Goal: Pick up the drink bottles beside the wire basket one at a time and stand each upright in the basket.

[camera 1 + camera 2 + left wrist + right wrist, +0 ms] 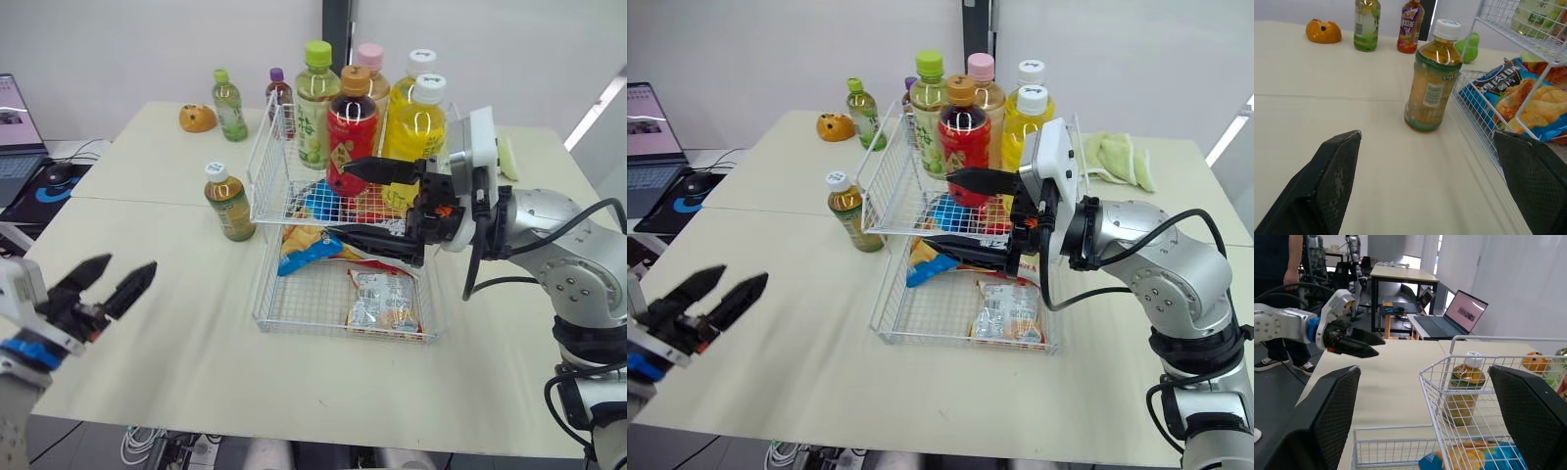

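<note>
My left jaws hang low over the near edge of the table (176, 323), spread wide and holding nothing. Straight ahead of them an amber tea bottle (1432, 78) with a white cap stands upright on the table, just beside the wire basket (284, 218). I judge this to be the approach to that bottle. The next move calls for sliding forward until the fingers straddle its body, closing, lifting above the upper rim, and setting it down in the free corner.

My right jaws are also wide open and empty, poised at the basket's front just short of a red bottle (352, 132) already standing in the top tier among four others. Below them lie snack bags (382, 304).

Farther beyond my left jaws, a small green tea bottle (229, 105) and a purple-capped bottle (279, 93) wait on the table beside an orange toy (197, 118). Past the table stand a laptop (1464, 313), desks and a person (1278, 284).
</note>
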